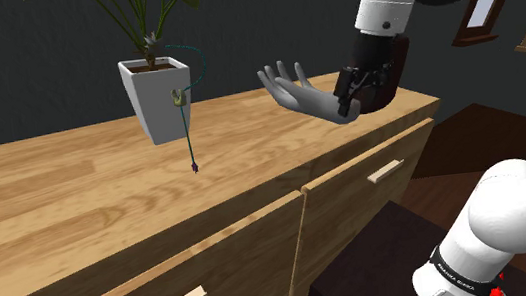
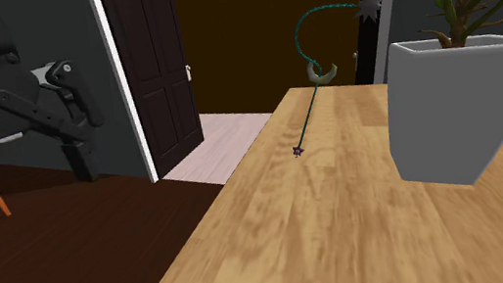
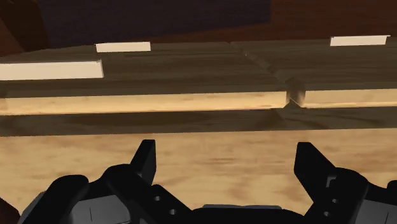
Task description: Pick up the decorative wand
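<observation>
The decorative wand [image 1: 187,130] is a thin dark rod with a crescent, a teal curl and a spiky star on top. It stands tilted clear of the white planter [image 1: 155,98], its tip on the wooden dresser top [image 1: 75,192]. In the second exterior view the wand [image 2: 308,119] leans beside the planter [image 2: 462,105]. My gripper [image 1: 351,92] hovers far to the shoulder view's right of the wand, close by a grey hand sculpture [image 1: 297,90]. In the wrist view the gripper [image 3: 228,162] is open, its fingers [image 3: 145,159] apart with nothing between them, facing the dresser's front.
The dresser has drawers with pale handles [image 1: 386,170] below its front edge. A leafy plant [image 1: 141,9] rises from the planter. A dark door [image 2: 157,68] stands beyond the dresser's end.
</observation>
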